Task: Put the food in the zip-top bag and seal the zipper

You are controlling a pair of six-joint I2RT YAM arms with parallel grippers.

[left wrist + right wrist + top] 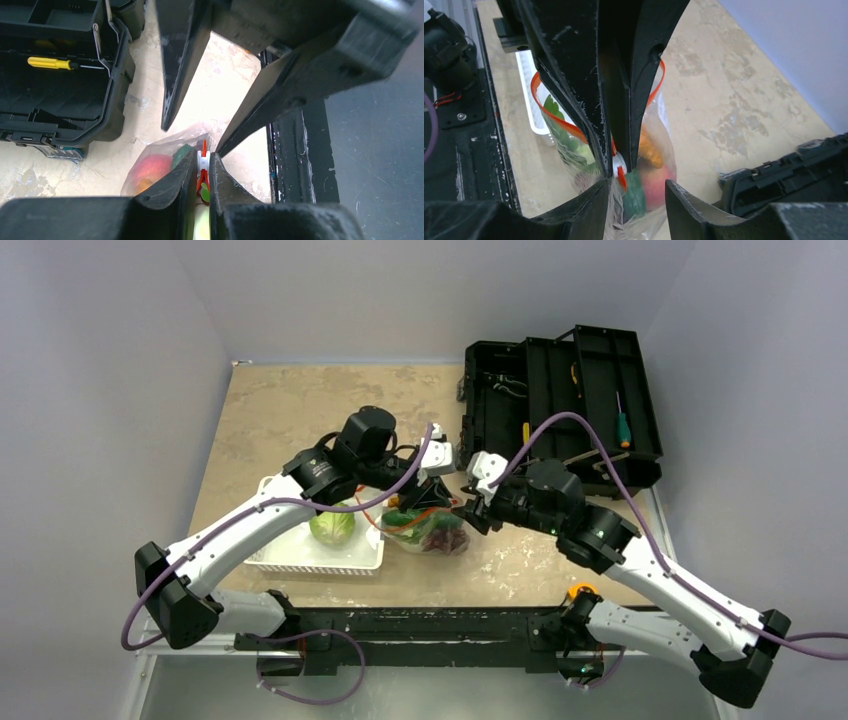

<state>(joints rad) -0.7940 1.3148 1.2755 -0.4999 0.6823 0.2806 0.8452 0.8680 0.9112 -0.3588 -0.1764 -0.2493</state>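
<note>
The clear zip-top bag (432, 533) lies right of the white basket and holds a pink peach (150, 167), a green piece (634, 199) and an orange piece (650, 151). Its orange-red zipper (555, 118) forms an open loop. My left gripper (441, 492) is shut on the white slider (202, 161) at the bag's end, which also shows in the right wrist view (618, 162). My right gripper (636, 196) is open, its fingers straddling the bag's corner just past the slider. In the top view the right gripper (470, 514) meets the left one over the bag. A green cabbage (332, 527) sits in the basket.
The white slatted basket (300, 562) stands left of the bag. An open black toolbox (560, 405) with screwdrivers stands at the back right, close behind the right gripper, and shows in the left wrist view (55, 75). A black frame rail (420, 625) runs along the near edge.
</note>
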